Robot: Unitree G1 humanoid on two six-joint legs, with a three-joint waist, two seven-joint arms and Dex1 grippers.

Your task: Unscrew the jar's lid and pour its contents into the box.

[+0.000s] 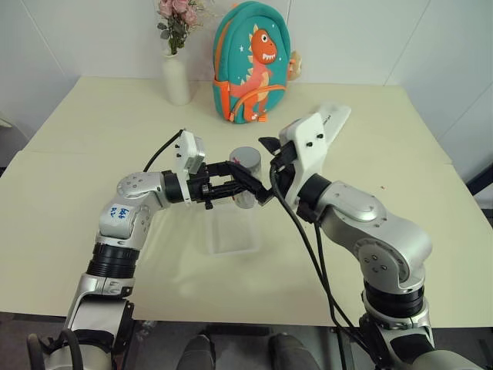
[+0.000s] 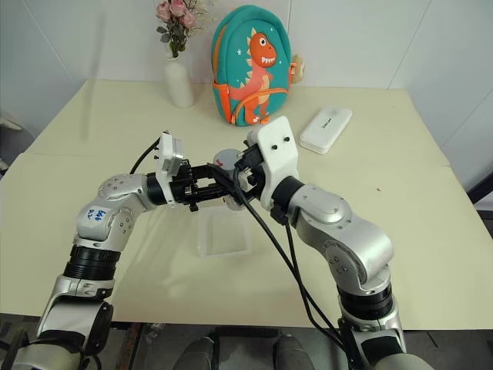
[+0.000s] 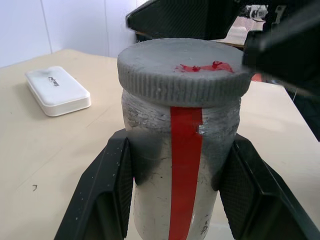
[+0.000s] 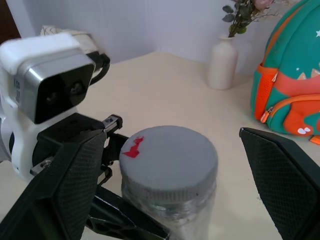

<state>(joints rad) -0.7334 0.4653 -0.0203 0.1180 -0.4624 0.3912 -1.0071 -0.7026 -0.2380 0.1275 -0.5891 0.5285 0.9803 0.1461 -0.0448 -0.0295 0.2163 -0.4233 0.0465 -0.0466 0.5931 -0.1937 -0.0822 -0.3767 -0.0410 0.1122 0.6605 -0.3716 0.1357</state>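
Note:
My left gripper [image 1: 250,189] is shut on the jar [image 3: 185,165], a small cylinder with a red stripe down its label, and holds it upright above the box [image 1: 231,231]. The grey lid [image 1: 246,156] with a red mark sits on top of the jar. My right gripper [image 4: 175,180] is open, with one finger on each side of the lid [image 4: 167,155] and a clear gap on both sides. The box [image 2: 223,235] is a shallow clear tray lying on the table below both hands. The jar's cloudy wall hides the contents.
A white vase [image 1: 176,77] with pink flowers and a teal dinosaur backpack [image 1: 250,62] stand at the back of the cream table [image 1: 77,193]. A white oblong case [image 2: 325,129] lies to the right of the backpack.

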